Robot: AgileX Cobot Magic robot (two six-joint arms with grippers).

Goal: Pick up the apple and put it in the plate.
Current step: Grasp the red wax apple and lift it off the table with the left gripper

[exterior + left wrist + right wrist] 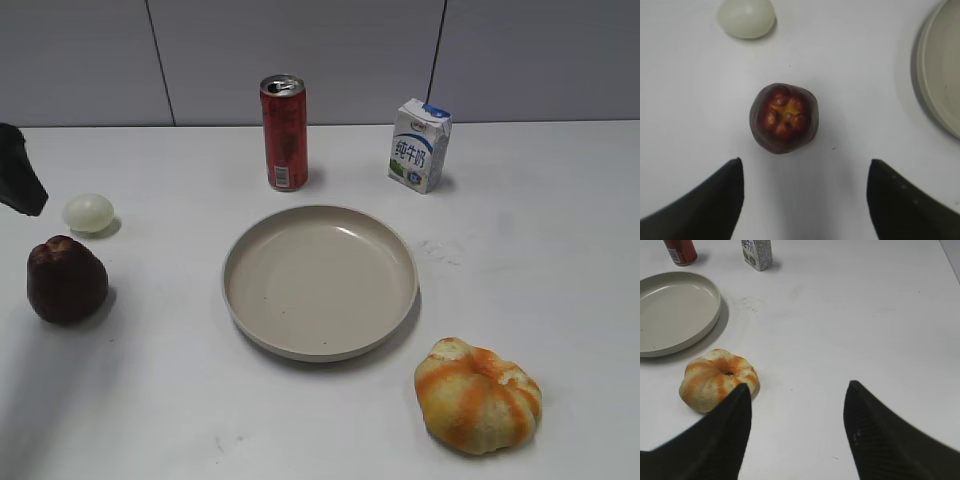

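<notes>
Hovering spread-fingered and empty above the apple point(783, 118), the left gripper point(805, 195) is lining up its grasp; the apple sits on the table left of the plate point(320, 282). Next: descend, straddle, close

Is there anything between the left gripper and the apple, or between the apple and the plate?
Nothing visible. The open left gripper faces the apple across bare table, and only bare table separates the apple from the plate.
</notes>
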